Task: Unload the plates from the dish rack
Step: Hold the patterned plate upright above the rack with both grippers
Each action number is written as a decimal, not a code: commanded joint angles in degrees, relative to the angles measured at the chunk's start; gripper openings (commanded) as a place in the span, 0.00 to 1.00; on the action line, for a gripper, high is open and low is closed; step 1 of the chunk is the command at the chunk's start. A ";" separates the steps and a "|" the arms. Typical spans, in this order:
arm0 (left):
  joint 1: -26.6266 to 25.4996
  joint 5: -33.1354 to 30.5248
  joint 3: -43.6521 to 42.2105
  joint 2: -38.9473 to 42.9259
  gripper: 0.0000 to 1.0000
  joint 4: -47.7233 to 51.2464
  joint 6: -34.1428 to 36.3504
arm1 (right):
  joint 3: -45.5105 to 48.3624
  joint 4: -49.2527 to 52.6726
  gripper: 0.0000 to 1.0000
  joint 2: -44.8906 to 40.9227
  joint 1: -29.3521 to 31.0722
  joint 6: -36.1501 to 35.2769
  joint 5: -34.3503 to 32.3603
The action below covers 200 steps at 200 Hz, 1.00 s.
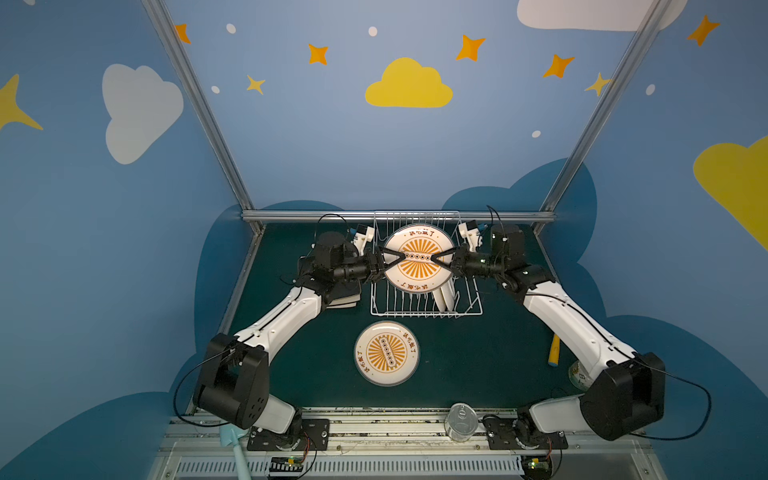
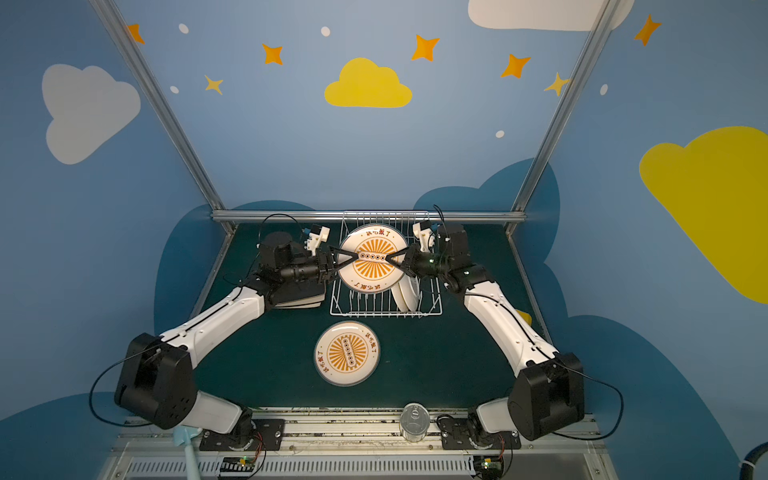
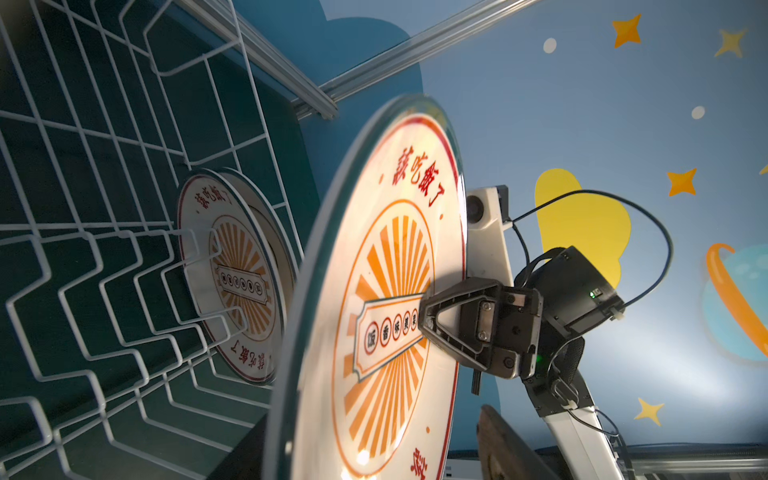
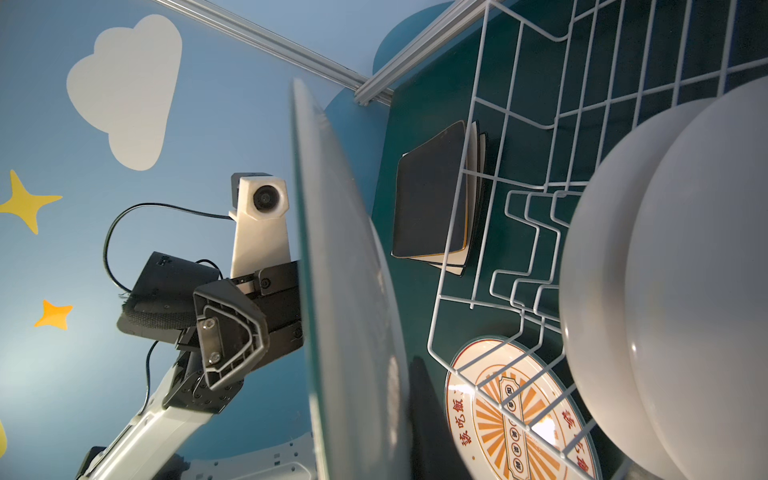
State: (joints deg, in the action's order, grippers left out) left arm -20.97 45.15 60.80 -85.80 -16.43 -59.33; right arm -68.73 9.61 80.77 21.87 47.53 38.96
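Observation:
A round sunburst plate (image 1: 417,272) hangs level above the white wire dish rack (image 1: 469,309). My right gripper (image 1: 433,258) is shut on its right rim, one finger (image 3: 428,320) pressed on the printed face. My left gripper (image 1: 402,258) straddles the left rim, open, with its finger (image 4: 232,332) standing off the plate. Two more round plates (image 1: 444,295) stand in the rack. Another sunburst plate (image 1: 387,353) lies flat on the table in front. Left of the rack, under my left arm, sits a stack of square plates (image 4: 432,199), black on top.
A yellow-handled tool (image 1: 555,349) and a pale cup (image 1: 579,374) lie by the right arm. A tin can (image 1: 459,422) stands on the front rail, and a light blue spatula (image 1: 235,444) sticks out at the front left. A metal frame bar (image 1: 399,215) runs behind the rack.

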 commanded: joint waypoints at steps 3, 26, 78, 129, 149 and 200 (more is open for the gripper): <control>-0.69 1.68 1.71 -0.59 0.69 0.17 1.32 | -0.79 -3.29 0.00 -0.01 0.38 -0.11 2.09; -0.81 2.03 2.04 -0.86 0.62 0.72 1.76 | -0.72 -3.19 0.00 0.03 0.45 -0.09 2.23; -0.95 2.47 2.48 -0.95 0.41 0.71 1.94 | -0.45 -4.07 0.00 0.78 0.54 0.67 3.04; -0.92 2.12 2.72 -0.82 0.12 2.03 2.32 | -0.32 -3.89 0.00 1.05 0.63 0.29 3.45; -1.01 2.40 2.85 -0.89 0.03 1.75 1.98 | -0.34 -3.69 0.00 1.08 0.62 -0.12 3.75; -0.49 1.91 3.14 -0.09 0.03 2.83 1.77 | -0.75 -0.75 0.30 0.38 0.63 -2.66 2.35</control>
State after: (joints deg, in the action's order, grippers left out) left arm -21.04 46.89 62.15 -86.37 -13.34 -59.81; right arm -68.73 7.11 81.34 21.85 47.11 42.37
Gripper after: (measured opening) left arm 0.099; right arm 0.212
